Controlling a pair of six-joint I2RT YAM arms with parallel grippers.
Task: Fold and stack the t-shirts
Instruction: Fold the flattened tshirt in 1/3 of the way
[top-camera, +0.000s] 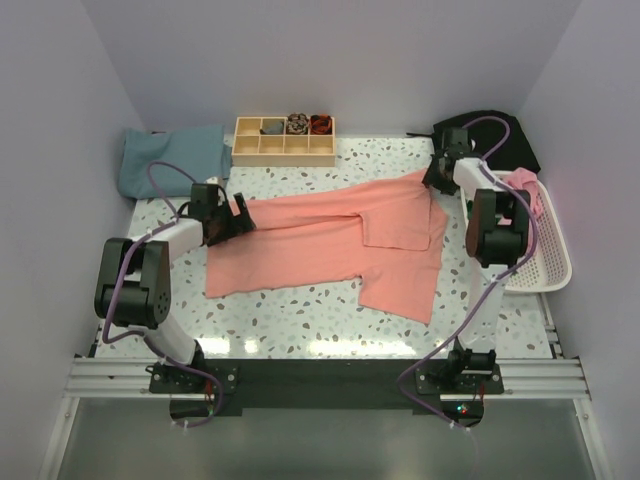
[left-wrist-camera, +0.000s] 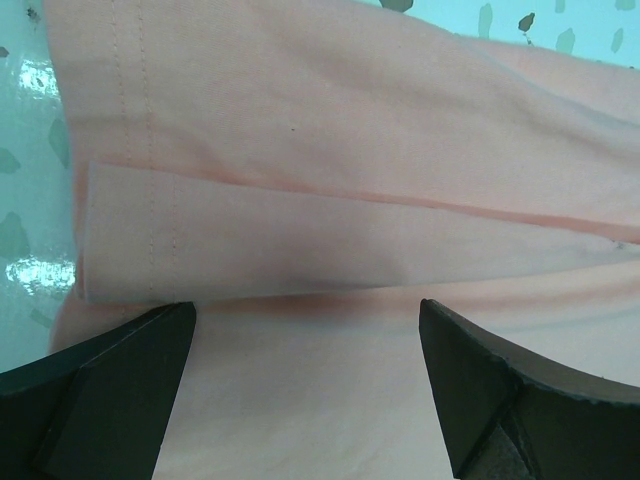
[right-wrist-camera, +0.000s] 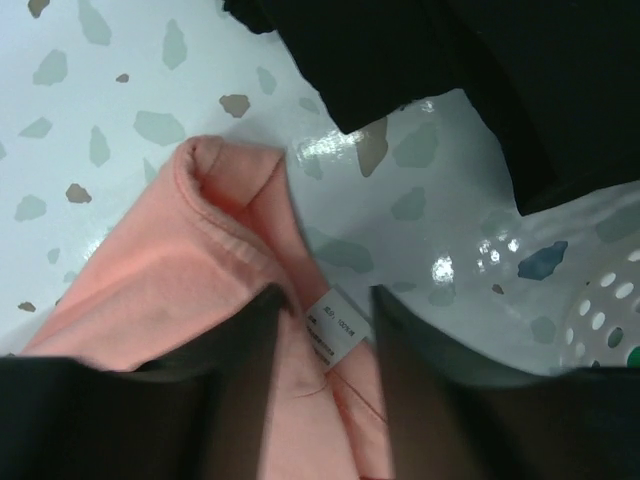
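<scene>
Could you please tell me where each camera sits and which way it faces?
Top external: above and behind the arms, looking down on the table; both arms show.
Left wrist: on the left arm, looking down at the salmon t-shirt's folded hem; the left hand's fingers show, apart.
Right wrist: on the right arm, looking down at that shirt's collar label and a black garment; the right hand's fingers flank the label.
Shared: all see the t-shirt.

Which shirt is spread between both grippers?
The salmon t-shirt mid-table, partly folded; the blue-grey shirt lies at the far-left corner, the black garment far right.
</scene>
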